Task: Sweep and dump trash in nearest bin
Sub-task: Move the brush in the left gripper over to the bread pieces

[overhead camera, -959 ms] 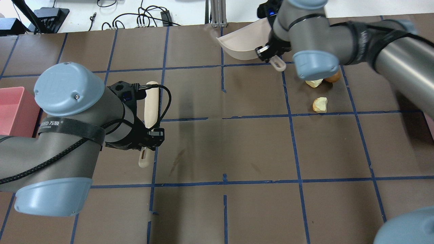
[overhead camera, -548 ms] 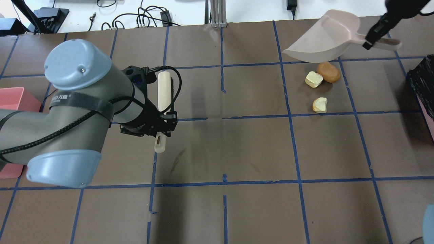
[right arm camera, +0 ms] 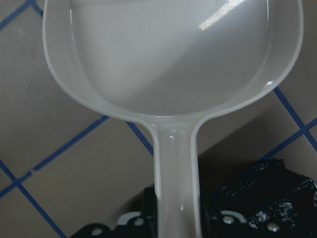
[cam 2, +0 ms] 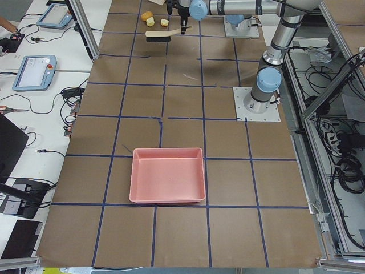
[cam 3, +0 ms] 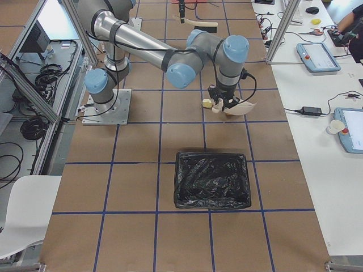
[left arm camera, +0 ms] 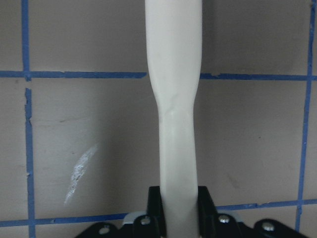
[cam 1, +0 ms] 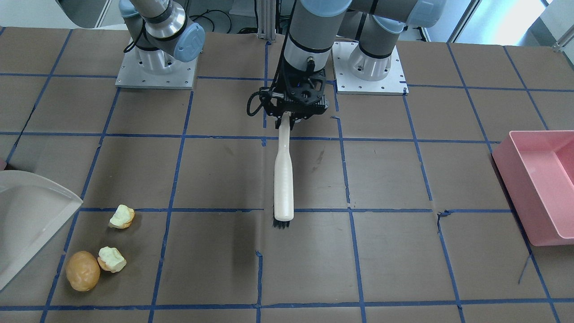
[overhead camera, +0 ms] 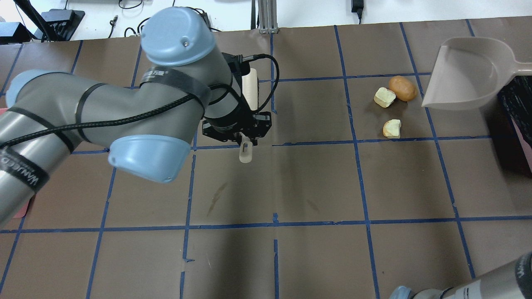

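The trash is a golden-brown bun (overhead camera: 402, 88) and two pale chunks (overhead camera: 384, 97) (overhead camera: 392, 128) lying together on the brown table; the front view shows the bun (cam 1: 82, 270) and the chunks (cam 1: 111, 259) (cam 1: 121, 216) at lower left. My left gripper (overhead camera: 246, 139) (cam 1: 296, 107) is shut on the handle of a cream brush (cam 1: 284, 179) (left arm camera: 173, 99), mid-table and well left of the trash. My right gripper (right arm camera: 178, 210) is shut on the handle of a beige dustpan (overhead camera: 469, 74) (right arm camera: 173, 54), whose mouth faces the scraps from their right. The bin (cam 3: 211, 179) (overhead camera: 515, 108), lined with a black bag, stands just beyond the dustpan.
A large pink tub (cam 1: 542, 179) (cam 2: 167, 174) sits at the table's end on my left side. Blue tape lines grid the table. Cables and boxes lie beyond the far edge (overhead camera: 174, 23). Both arm bases (cam 1: 154, 67) (cam 1: 370, 67) stand at the robot-side edge.
My left arm has carried the brush to the right and farther out, to mid-table. The dustpan has swung from far-left of the scraps to their right side, and the right gripper has left the overhead view.
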You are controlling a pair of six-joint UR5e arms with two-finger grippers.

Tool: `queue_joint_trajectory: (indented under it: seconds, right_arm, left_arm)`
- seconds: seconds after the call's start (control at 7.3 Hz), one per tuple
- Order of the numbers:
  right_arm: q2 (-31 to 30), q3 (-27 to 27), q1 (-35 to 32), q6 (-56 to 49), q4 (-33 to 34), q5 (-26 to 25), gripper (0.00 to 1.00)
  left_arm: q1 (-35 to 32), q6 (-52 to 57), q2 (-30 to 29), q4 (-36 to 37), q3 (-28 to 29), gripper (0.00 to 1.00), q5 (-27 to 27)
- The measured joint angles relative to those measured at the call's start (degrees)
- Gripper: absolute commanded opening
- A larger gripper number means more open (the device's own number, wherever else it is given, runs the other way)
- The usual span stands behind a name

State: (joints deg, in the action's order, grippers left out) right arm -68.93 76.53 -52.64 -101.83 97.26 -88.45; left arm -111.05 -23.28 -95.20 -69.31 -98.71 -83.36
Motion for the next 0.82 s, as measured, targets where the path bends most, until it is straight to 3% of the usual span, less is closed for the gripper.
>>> queue_joint_trajectory:
  seconds: [0.27, 0.82]
  right_arm:
    - [5.9, -2.3, 2.1, -11.2, 2.7, -2.1, 0.00]
    - [11.8, -4.2, -2.2, -21.9, 7.1, -4.9, 0.00]
  left_arm:
    - [-4.2, -9.0, -7.3, 5.2, 5.4, 0.09, 0.1]
    - [-11.6, -21.1, -20.5, 12.5, 15.2, 0.09, -0.4]
